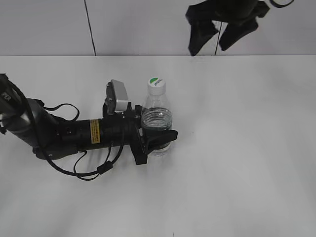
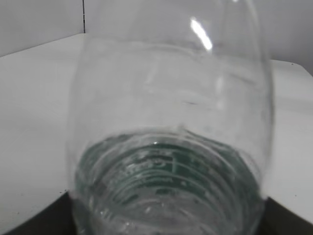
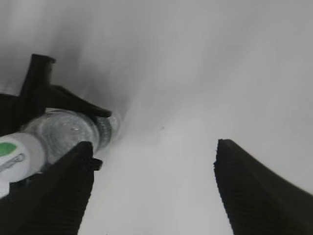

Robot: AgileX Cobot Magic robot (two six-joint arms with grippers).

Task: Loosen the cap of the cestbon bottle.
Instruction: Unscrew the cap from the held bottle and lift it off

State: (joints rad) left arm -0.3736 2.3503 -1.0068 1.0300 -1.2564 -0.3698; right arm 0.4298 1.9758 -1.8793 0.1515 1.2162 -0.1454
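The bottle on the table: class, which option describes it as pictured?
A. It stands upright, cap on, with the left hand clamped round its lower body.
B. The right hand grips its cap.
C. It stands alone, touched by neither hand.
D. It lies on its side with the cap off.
A: the bottle stands upright with its cap on and the left hand round its lower body, while the right hand hangs open, clear of it.

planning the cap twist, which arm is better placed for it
Right. The left gripper is clamped on the cestbon bottle, steadying it; the right gripper hangs free with open jaws off to the right of the cap.
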